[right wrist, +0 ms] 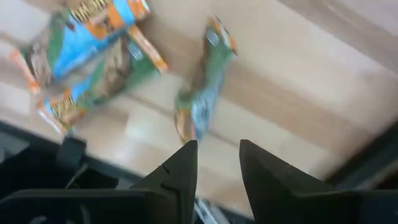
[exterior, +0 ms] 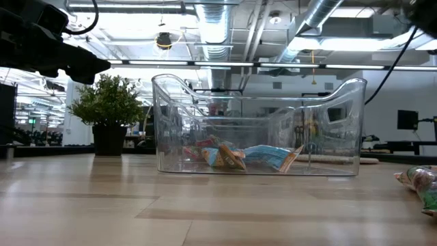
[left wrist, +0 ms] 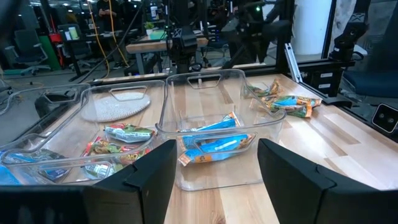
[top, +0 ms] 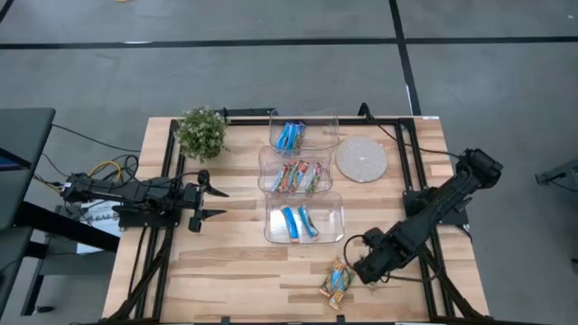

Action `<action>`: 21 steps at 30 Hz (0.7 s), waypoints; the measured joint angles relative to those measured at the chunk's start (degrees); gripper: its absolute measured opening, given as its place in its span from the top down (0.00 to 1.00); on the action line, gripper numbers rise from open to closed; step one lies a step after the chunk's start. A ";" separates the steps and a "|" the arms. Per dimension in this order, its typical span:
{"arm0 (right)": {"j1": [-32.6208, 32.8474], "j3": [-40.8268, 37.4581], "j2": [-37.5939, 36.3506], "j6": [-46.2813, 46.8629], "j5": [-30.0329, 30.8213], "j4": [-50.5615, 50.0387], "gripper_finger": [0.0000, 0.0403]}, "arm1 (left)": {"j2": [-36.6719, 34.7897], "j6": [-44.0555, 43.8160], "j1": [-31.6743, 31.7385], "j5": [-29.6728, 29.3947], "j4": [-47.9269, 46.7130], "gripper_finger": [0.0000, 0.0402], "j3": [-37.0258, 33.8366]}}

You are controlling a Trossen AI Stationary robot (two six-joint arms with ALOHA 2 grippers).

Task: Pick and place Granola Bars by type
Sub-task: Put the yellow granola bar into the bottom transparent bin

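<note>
1. From above: three clear tubs (top: 303,176) sit in a row down the middle of the table (top: 226,266). The far one holds blue bars, the middle one red-green-orange bars, the near one tan-and-blue bars. A few loose Granola Bars (top: 336,282) lie near the front edge. The right gripper (top: 363,268) hangs just beside them. The left gripper (top: 215,203) waits at the left, fingers spread wide, holding nothing. A plant (top: 200,133) and a round mat (top: 361,160) sit at the back.

2. From table height: the near tub (exterior: 259,126) fills the middle, with bars at its bottom. One loose bar is cut off at the right edge. Only the left gripper's fingertips show here.

3. Left wrist: its two fingers stand far apart and empty, facing the tubs.

4. Right wrist: the fingers are partly open with nothing between them. A greenish bar (right wrist: 204,78) lies just past the tips. This picture is blurry, so wrapper types are hard to read.

5. To do this well, I think the right gripper should line up over one bar only, come straight down, and pinch across its narrow side.
</note>
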 joint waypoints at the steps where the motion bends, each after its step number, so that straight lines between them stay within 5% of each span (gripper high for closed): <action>1: 0.09 0.00 0.96 -0.11 1.12 0.74 0.72 | 0.00 0.00 0.00 0.00 0.00 0.45 0.01; 7: 0.50 0.00 5.44 -0.23 3.31 2.94 0.69 | 0.02 0.01 -0.02 0.00 0.00 0.45 0.00; 16: 1.60 0.02 8.79 1.33 6.38 5.80 0.45 | 0.00 0.01 -0.02 0.00 0.00 0.45 0.00; 21: 1.46 0.11 10.75 1.32 8.51 6.78 0.39 | 0.00 0.00 0.00 0.00 0.00 0.45 0.00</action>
